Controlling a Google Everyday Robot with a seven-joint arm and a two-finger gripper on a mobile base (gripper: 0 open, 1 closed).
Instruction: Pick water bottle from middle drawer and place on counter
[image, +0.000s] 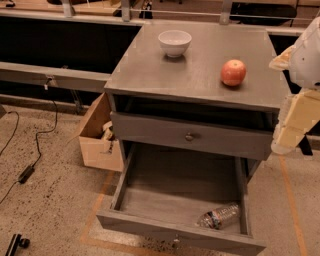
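Observation:
The water bottle (218, 216) lies on its side on the plank floor of the middle drawer (131, 170), near the front right corner. The drawer is pulled fully out. The counter (200, 75) is the grey top of the cabinet. My gripper (295, 122) hangs at the right edge of the view, beside the cabinet's right side, at about the height of the upper drawer. It is well above and to the right of the bottle and holds nothing that I can see.
A white bowl (174, 42) and a red apple (233, 72) stand on the counter. The upper drawer front (190, 136) with its knob is closed. A cardboard box (97, 135) sits on the floor left of the cabinet. Cables lie on the floor at the left.

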